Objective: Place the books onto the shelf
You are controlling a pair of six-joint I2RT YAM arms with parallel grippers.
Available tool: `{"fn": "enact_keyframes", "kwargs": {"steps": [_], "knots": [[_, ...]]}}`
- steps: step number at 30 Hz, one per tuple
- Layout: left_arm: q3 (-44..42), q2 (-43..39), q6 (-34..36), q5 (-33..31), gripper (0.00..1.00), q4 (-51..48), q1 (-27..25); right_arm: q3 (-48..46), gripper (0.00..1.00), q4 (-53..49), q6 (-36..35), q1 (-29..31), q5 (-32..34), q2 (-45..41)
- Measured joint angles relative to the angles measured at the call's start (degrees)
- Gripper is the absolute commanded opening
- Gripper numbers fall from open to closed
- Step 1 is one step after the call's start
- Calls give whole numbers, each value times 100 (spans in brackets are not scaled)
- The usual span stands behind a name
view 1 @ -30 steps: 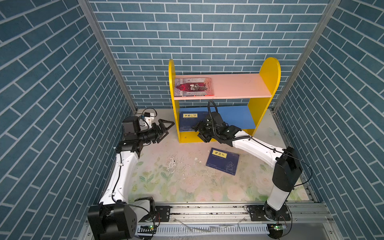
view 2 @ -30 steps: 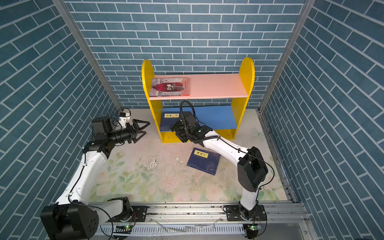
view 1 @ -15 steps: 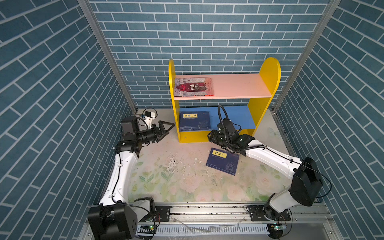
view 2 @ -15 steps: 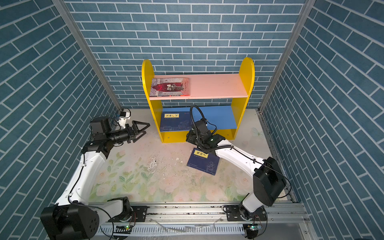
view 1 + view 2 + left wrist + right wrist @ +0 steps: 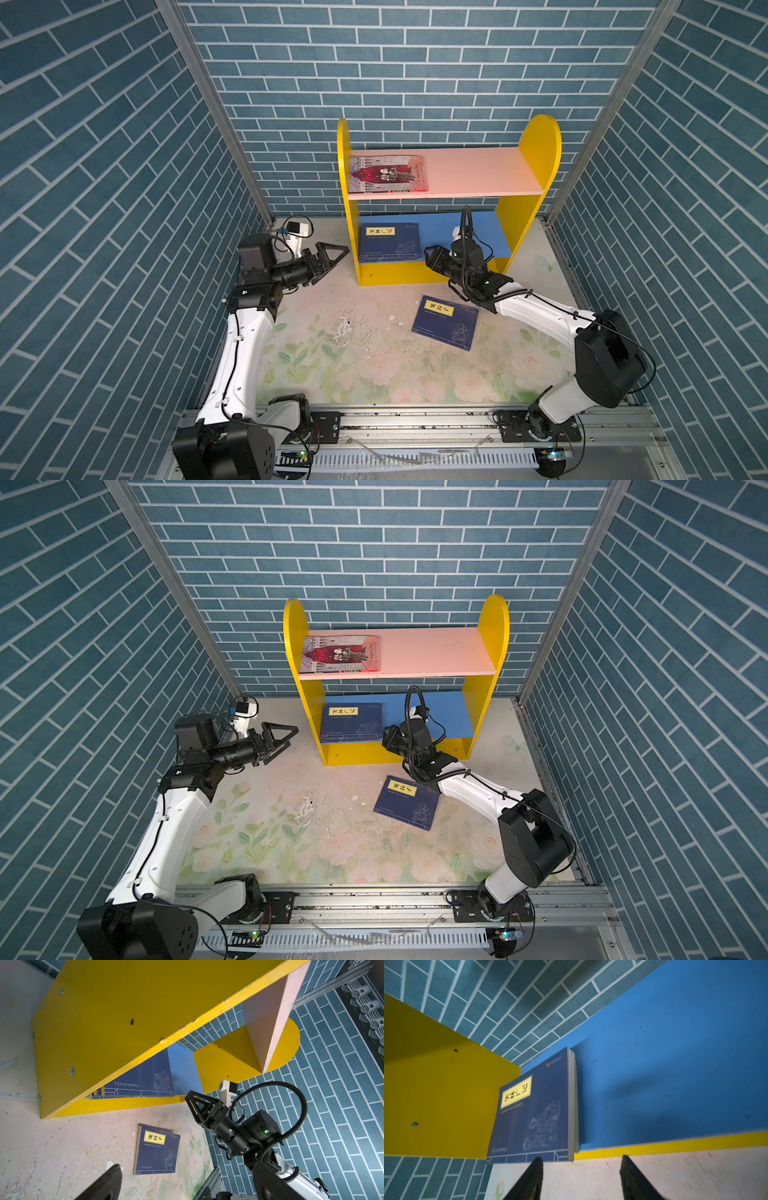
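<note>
Now that the right claw (image 5: 432, 258) has backed out of the shelf (image 5: 536, 166), it hangs just in front of the yellow base strip, fingers apart, nothing between them (right wrist view confirms, empty gap). A second ago it was in over the navy stack (image 5: 388, 243). That stack now lies flat and released at the left end of the blue lower board (image 5: 440, 230), against the side panel, front edge slightly over the strip. At least two page edges show in the right wrist view, possibly more; the angle is too poor to count. Grey-and-red book (image 5: 388, 173) lies flat on the pink upper board (image 5: 478, 172), left end. One navy book (image 5: 445, 322) is left on the surface (image 5: 374, 365), cover up, skewed, near the right arm, just in front of the shelf. Left claw (image 5: 338, 257) is spread wide, empty, hovering left of the shelf. Placement looks done, and the floor-level book is likely next, so the task is nearly finished.
</note>
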Motion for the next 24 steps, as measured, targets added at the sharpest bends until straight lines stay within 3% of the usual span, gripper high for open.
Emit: {"fn": "enact_keyframes", "kwargs": {"steps": [8, 24], "knots": [[-22, 0, 0, 15, 100, 11, 0, 120, 57, 765, 4, -264, -546, 599], [-22, 20, 70, 63, 100, 2, 0, 798, 49, 1071, 20, -402, -1095, 1298]]}}
